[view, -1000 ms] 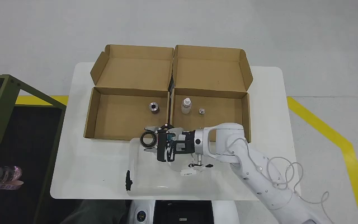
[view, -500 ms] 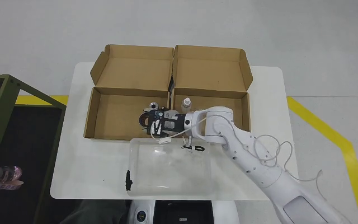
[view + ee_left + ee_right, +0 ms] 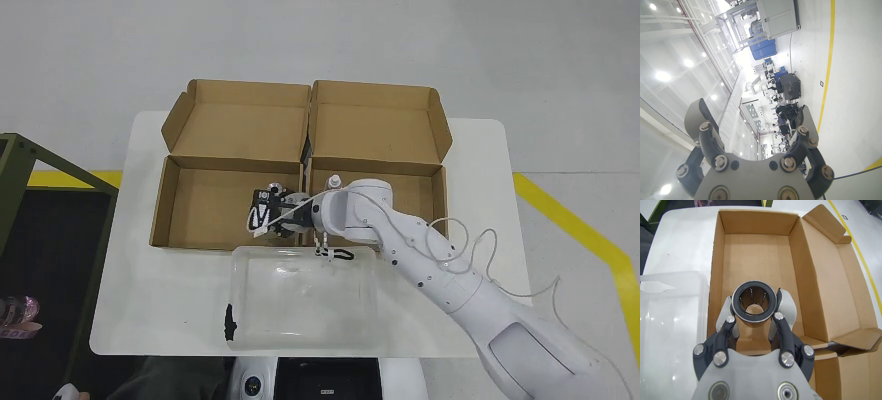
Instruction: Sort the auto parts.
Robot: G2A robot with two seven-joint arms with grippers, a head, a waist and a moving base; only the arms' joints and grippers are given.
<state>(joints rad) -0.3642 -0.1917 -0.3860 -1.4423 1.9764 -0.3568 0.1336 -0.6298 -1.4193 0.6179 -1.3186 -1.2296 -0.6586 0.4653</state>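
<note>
The right gripper (image 3: 754,306) is closed across the round shell of the linear bearing (image 3: 754,317), held above the floor of the left cardboard box (image 3: 761,256) toward its right wall; if released from this height, it probably bounces or rolls; a slack grip risks slipping.

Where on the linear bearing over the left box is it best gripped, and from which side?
Grip the linear bearing by its round outer wall, pads on opposite sides across the diameter, coming from the side, as the right claw does now. It is a short cylinder whose open bore holds ball rows, so the outside likely suits best.
</note>
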